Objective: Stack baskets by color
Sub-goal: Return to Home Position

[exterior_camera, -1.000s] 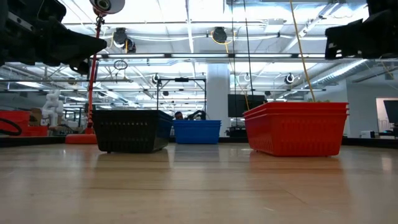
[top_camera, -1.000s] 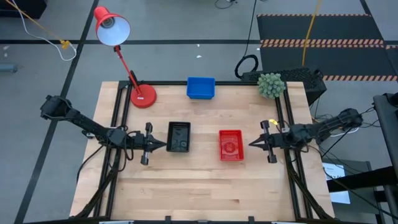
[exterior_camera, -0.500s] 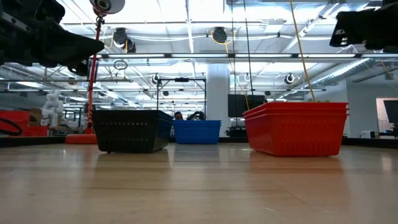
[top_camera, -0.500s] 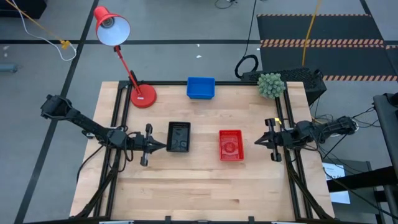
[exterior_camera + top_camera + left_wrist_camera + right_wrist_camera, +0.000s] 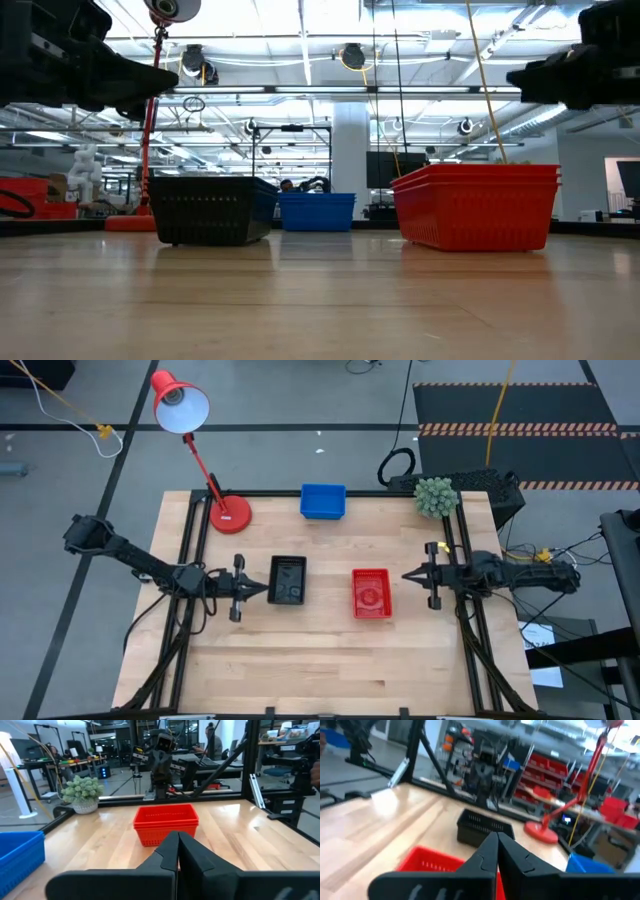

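- The left gripper [image 5: 264, 592] hovers over the left part of the tabletop [image 5: 320, 670], its tip just beside the left side of the black baskets and pointing at them. In its own wrist view the two fingers [image 5: 167, 851] are pressed together with nothing between them.
- A red desk lamp [image 5: 230, 514] stands at the far left corner of the tabletop, with its round base well apart from the baskets.
- The black baskets [image 5: 288, 580] sit nested as one stack left of centre. The low view shows the stack [image 5: 210, 210] upright on the wood, but how many are in it cannot be told.
- The blue baskets [image 5: 323, 501] stand at the far edge, about midway across — behind and between the other two stacks, touching neither.
- The red baskets [image 5: 371, 593] are nested right of centre, and in the low view their layered rims [image 5: 475, 175] show one above another.
- A small potted plant [image 5: 434, 496] is at the far right corner.
- The right gripper [image 5: 404, 576] hangs above the tabletop just to the right of the red baskets, tip toward them but not touching. Its fingers [image 5: 487, 851] are closed against each other — empty.
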`<state>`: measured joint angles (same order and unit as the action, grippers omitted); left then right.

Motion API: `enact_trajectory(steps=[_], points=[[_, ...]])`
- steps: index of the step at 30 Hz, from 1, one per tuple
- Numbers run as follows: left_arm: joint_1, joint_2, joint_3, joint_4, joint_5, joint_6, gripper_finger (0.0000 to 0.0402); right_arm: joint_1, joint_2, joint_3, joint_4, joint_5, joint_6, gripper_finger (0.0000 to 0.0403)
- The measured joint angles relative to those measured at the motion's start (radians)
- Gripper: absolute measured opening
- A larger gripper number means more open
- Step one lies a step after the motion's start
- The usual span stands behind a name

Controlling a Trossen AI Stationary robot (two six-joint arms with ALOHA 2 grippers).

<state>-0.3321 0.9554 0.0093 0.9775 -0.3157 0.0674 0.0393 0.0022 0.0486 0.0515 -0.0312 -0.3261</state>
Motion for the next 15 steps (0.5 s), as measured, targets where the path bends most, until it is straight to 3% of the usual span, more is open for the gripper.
enact_trajectory(steps=[15], points=[[0.005, -0.023, 0.0, 0.002, 0.018, 0.061, 0.0004, -0.049, 0.008, 0.0, -0.037, 0.003, -0.007, 0.0]])
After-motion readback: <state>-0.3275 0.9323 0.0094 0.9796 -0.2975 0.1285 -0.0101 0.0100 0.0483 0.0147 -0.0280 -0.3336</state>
